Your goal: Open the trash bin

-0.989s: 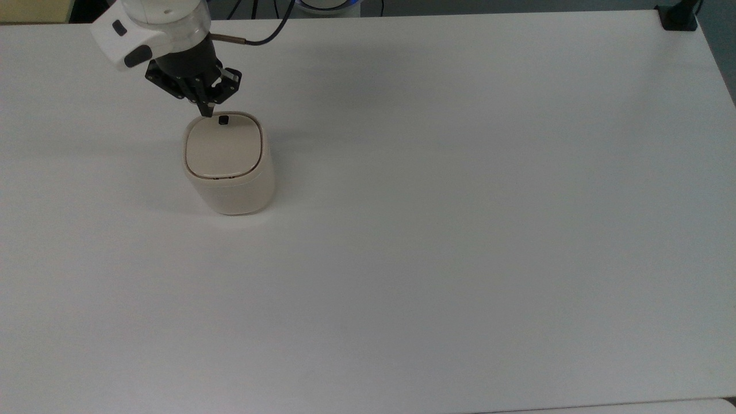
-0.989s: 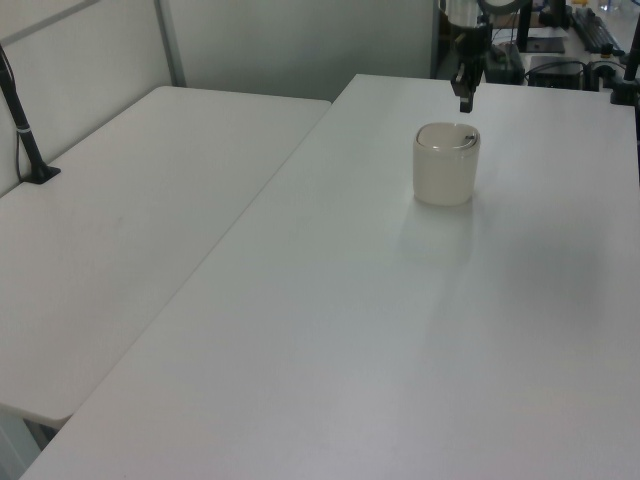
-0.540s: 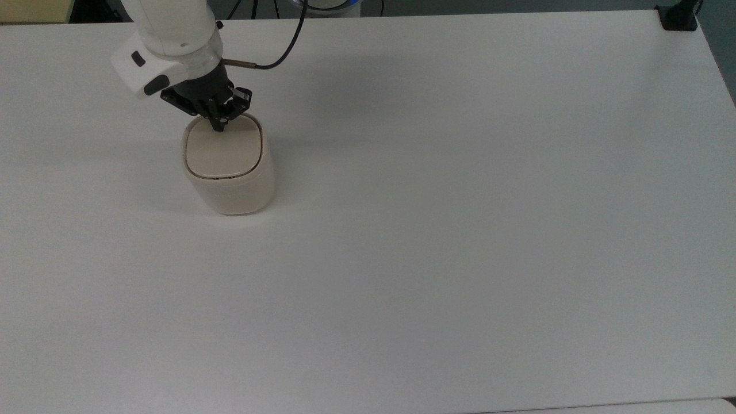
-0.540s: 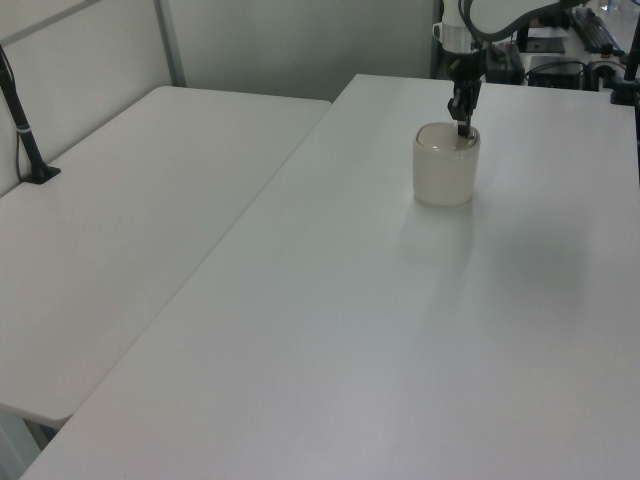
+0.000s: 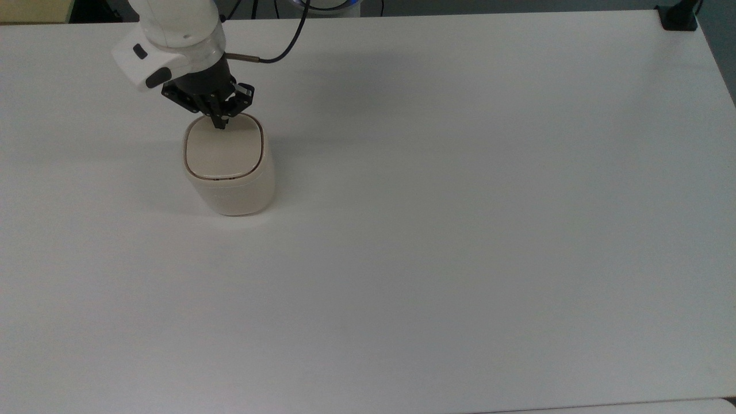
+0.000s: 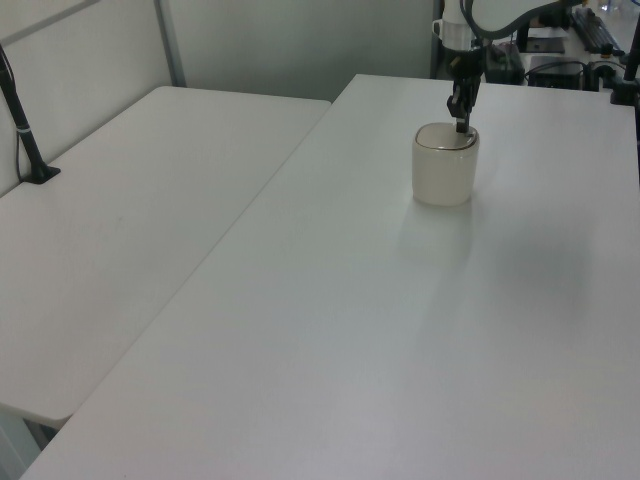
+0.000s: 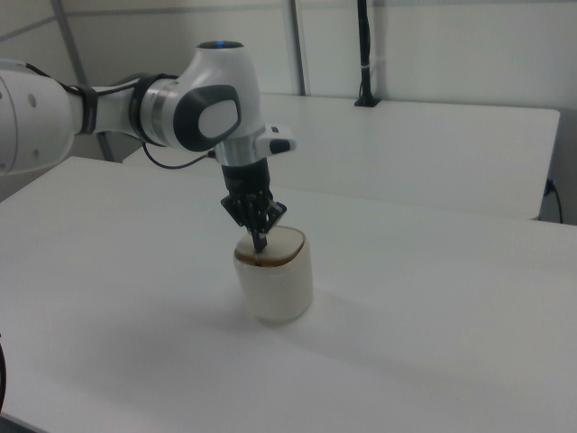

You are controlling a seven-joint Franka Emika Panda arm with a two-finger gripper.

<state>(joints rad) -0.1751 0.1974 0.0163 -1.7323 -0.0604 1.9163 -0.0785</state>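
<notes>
Tool point(image 5: 219, 123), fingers pinched together, tip pressed on far edge of trash bin point(image 5: 229, 172) lid, upper left of top view; lid closed

Overhead camera plus two oblique side-cameras

White tables point(image 6: 150, 250), pale walls point(image 6: 290, 40)

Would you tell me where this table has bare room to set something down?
Nearly everywhere: the table lies bare from the trash bin toward the top view's right and bottom edges. It is crowded only at the bin's lid, where the gripper presses.
</notes>
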